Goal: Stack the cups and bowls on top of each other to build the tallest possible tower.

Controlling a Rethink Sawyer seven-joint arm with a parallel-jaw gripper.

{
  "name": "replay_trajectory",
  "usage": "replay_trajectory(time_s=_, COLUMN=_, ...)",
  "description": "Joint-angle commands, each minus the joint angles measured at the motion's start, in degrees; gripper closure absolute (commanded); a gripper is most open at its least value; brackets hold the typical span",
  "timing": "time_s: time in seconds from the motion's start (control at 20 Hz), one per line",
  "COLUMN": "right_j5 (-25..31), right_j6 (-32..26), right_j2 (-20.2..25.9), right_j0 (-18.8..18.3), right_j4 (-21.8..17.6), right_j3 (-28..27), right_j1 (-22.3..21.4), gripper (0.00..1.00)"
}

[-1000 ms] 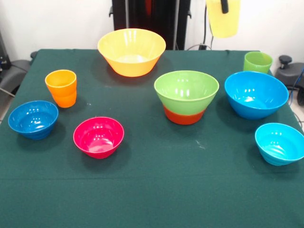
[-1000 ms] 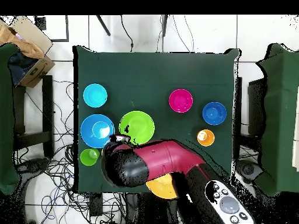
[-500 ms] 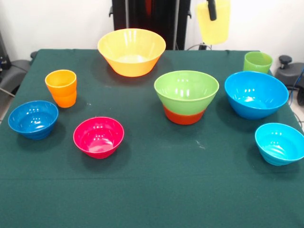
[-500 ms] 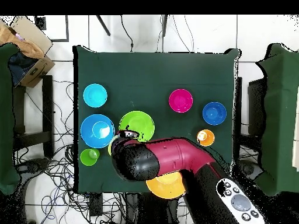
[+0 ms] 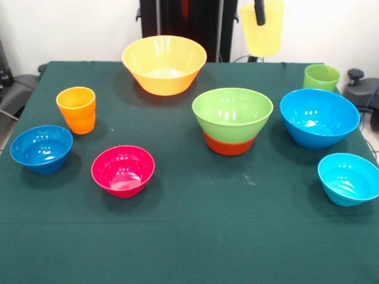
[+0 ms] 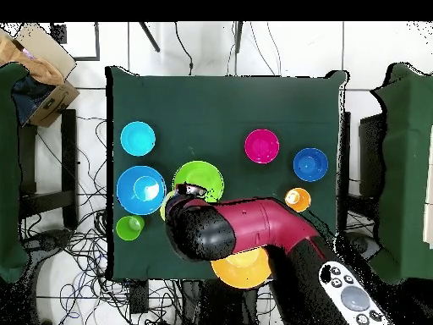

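My gripper hangs high at the back of the table, shut on the pale yellow cup; one black finger shows against the cup's wall. The cup is in the air, behind and slightly right of the light green bowl, which sits nested in the orange-red bowl. In the overhead view the arm covers the gripper, and only a sliver of the cup shows beside the green bowl. The orange cup and the light green cup stand apart on the cloth.
The big yellow-orange bowl stands at the back, the big blue bowl and the cyan bowl to the right, and the magenta bowl and the small dark blue bowl to the left. Cables and a cardboard box lie beyond the table.
The gripper has carried the pale yellow cup leftward in the front view, closer to the line of the green bowl. The bowls and the other cups have not moved.
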Motion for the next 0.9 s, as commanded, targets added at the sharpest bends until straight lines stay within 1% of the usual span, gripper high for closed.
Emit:
replay_trajectory(time_s=0.05, right_j5=2.1, right_j6=3.4, right_j2=-1.3, right_j0=-1.1, right_j4=-5.5, right_j3=-1.6, right_j1=2.0, gripper=1.0)
replay_trajectory(time_s=0.15, right_j5=2.1, right_j6=3.1, right_j2=-1.3, right_j0=-1.5, right_j4=-5.8, right_j3=-2.0, right_j1=2.3, gripper=1.0)
replay_trajectory(time_s=0.2, right_j5=2.1, right_j6=2.5, right_j2=-0.9, right_j0=-2.4, right_j4=-6.0, right_j3=-2.0, right_j1=2.6, gripper=1.0)
replay_trajectory(time_s=0.35, right_j5=1.8, right_j6=1.8, right_j2=-0.9, right_j0=-3.1, right_j4=-7.3, right_j3=-2.8, right_j1=4.2, gripper=1.0)
replay_trajectory(time_s=0.5, right_j5=1.5, right_j6=1.5, right_j2=-1.7, right_j0=-3.0, right_j4=-9.2, right_j3=-4.7, right_j1=6.8, gripper=1.0)
replay_trajectory(time_s=0.7, right_j5=0.5, right_j6=2.1, right_j2=-2.0, right_j0=-3.2, right_j4=-11.3, right_j3=-5.5, right_j1=9.0, gripper=1.0)
replay_trajectory(time_s=0.9, right_j5=-0.2, right_j6=3.4, right_j2=-1.8, right_j0=-2.9, right_j4=-12.5, right_j3=-5.1, right_j1=9.2, gripper=1.0)
